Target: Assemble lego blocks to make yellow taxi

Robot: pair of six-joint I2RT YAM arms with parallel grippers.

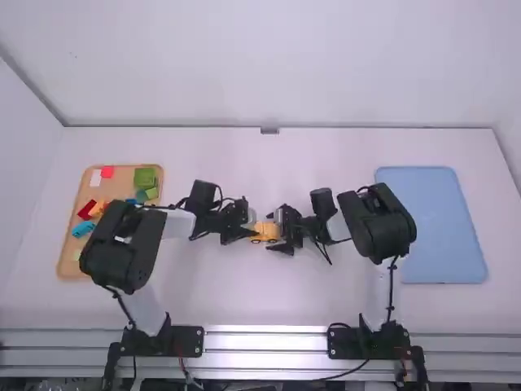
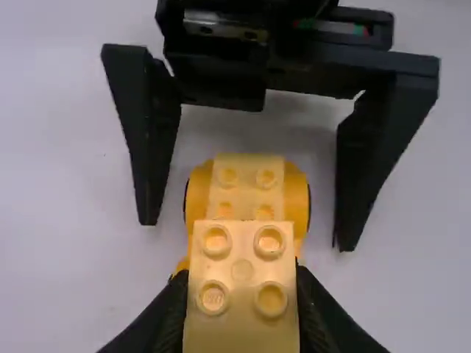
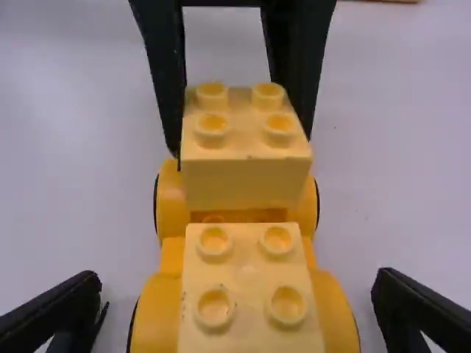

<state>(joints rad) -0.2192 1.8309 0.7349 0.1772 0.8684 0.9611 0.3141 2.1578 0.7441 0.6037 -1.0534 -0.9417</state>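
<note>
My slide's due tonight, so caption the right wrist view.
Left tool grips a yellow block over the yellow taxi base; right tool open around its nearer end.

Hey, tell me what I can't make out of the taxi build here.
- Held yellow block: underside hidden by its own body, right wrist view.
- Front yellow block: near end cut off by right wrist view's bottom edge.
- Tray: partly hidden by left arm, high view.
- Green block: studs too small, high view.

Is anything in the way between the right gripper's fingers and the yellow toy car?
Nothing visible. The open right gripper straddles the car, and no other block shows in the gap on either side.
</note>
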